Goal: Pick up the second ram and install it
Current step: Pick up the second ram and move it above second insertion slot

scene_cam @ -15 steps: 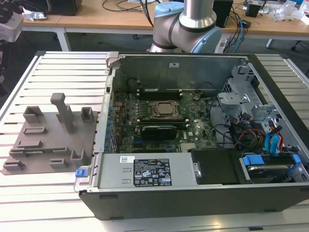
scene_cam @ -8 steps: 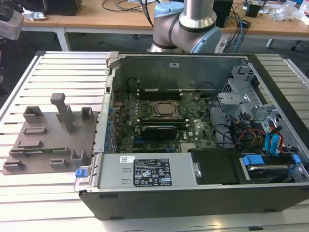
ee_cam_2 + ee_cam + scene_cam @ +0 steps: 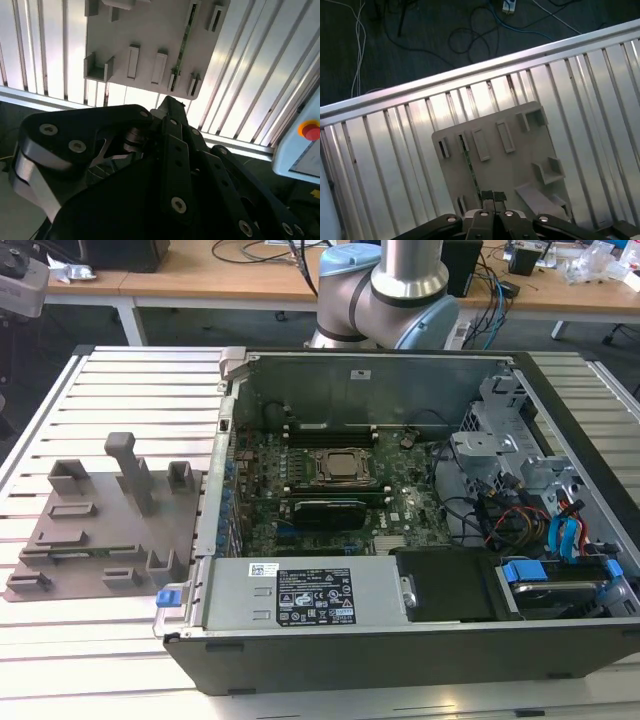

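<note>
We open on the exterior view's left: a slatted aluminium table [image 3: 110, 390] carries a grey fixture plate [image 3: 100, 530] studded with blocks and one tall post. In the first wrist view we spot the second ram [image 3: 471, 167], a thin green stick standing on edge in a holder on that plate, untouched. The gripper [image 3: 492, 196] hangs over the plate close to one end of the stick, its fingers pressed together and pinching nothing. The second wrist view gives us the same stick [image 3: 183, 42] edge-on, between small grey holders.

Moving to the middle of the exterior view, the open computer case [image 3: 400, 660] lies on the table, motherboard [image 3: 300, 470] exposed, the square CPU socket [image 3: 345, 468] at its centre. Behind it rises the robot base [image 3: 385, 290].

Further right we see blue and red cables [image 3: 560, 535] inside the case. At the back of the room run wooden desks [image 3: 200, 270]; beyond the table's edge, a dark floor [image 3: 445, 35] strewn with loose wires.
</note>
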